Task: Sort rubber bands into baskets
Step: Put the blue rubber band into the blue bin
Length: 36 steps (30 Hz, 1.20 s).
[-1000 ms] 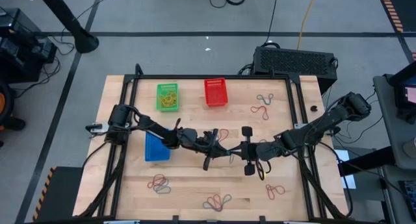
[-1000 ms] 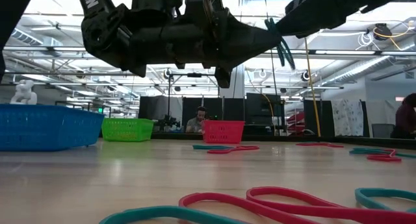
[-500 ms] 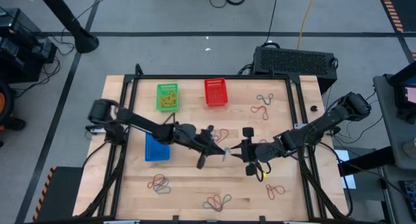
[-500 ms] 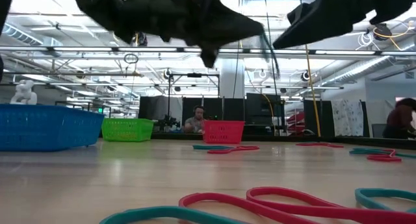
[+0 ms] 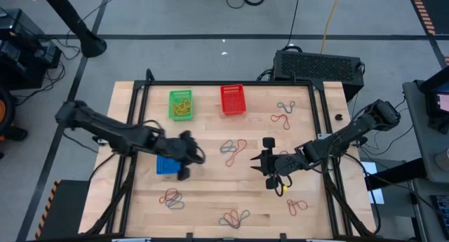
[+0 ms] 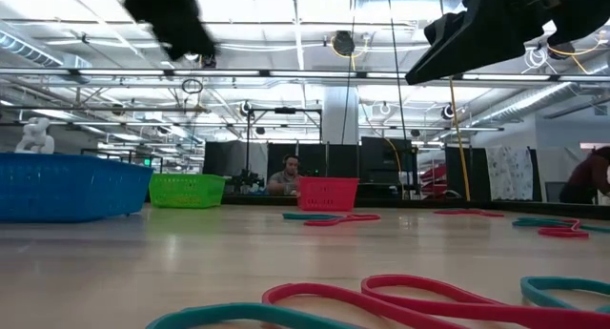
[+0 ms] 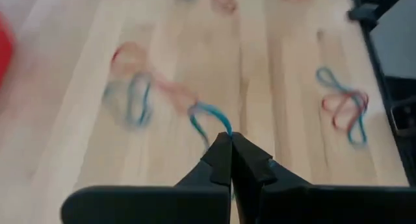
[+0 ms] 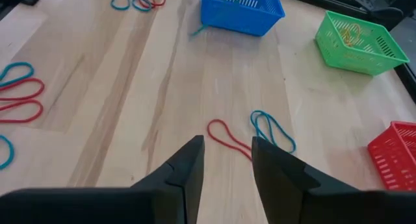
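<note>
My left gripper (image 5: 193,157) hangs above the table by the blue basket (image 5: 165,167), shut on a blue rubber band (image 7: 209,116) that sticks out past its fingertips (image 7: 229,138). My right gripper (image 5: 262,162) stands open right of the table's middle; in its wrist view (image 8: 227,160) nothing is between the fingers. Below it a red band (image 8: 224,137) and a blue band (image 8: 273,129) lie flat on the wood. The green basket (image 5: 181,105), holding yellow bands, and the red basket (image 5: 233,99) stand at the far edge. My left gripper pinches the blue rubber band between its two fingers, right at their free ends (image 7: 225,132). A short curved loop of the band (image 7: 203,111) sticks out beyond the tips, clear of the table. The rest of the band is hidden by the fingers.
Loose red and blue bands lie in clusters at the table's middle (image 5: 233,148), far right (image 5: 283,118), near left (image 5: 170,197), near middle (image 5: 235,217) and near right (image 5: 296,207). Dark frame rails run along the table's edges (image 5: 137,130).
The two grippers met at the table's middle with a blue band between them. My right gripper has opened and let it go. My left gripper, staying shut on the band, has swung away toward the table's left, up to the blue basket.
</note>
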Each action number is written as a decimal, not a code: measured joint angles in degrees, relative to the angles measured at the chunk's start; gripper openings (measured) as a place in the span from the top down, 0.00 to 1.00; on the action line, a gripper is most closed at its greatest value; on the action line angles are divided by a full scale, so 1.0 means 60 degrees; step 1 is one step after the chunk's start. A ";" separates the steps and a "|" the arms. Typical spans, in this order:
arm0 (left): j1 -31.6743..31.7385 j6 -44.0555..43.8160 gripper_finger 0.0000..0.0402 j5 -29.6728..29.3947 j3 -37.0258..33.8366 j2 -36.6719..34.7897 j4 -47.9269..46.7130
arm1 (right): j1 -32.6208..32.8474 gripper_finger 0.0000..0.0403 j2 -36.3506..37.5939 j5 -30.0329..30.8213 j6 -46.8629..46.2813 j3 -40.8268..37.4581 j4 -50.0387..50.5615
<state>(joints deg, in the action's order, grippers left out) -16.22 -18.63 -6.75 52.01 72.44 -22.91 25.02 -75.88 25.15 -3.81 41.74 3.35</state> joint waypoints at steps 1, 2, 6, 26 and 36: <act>-0.0149 -0.0322 1.00 -0.0169 0.0000 -0.0330 -0.0518 | -0.0005 0.70 0.0000 0.0000 0.0000 0.0000 -0.0002; -0.0283 -0.0633 1.00 -0.0338 0.0000 -0.0695 -0.1027 | -0.0008 0.70 0.0000 0.0000 0.0004 0.0000 0.0001; -0.0925 -0.1773 1.00 -0.1416 0.0000 -0.2055 -0.2620 | -0.0015 0.70 0.0000 0.0004 0.0036 0.0000 -0.0009; -0.1633 -0.4840 1.00 -0.1586 -0.0970 -0.3350 -0.5886 | -0.0015 0.70 0.0000 0.0007 0.0004 0.0000 -0.0020; -0.1633 -0.4849 0.93 -0.1165 -0.1741 -0.3022 -0.5699 | -0.0015 0.70 0.0004 0.0008 0.0000 0.0000 -0.0035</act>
<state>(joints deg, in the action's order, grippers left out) -26.02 -47.72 -13.74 41.56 54.30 -57.10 24.93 -75.85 25.19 -3.81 41.74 3.14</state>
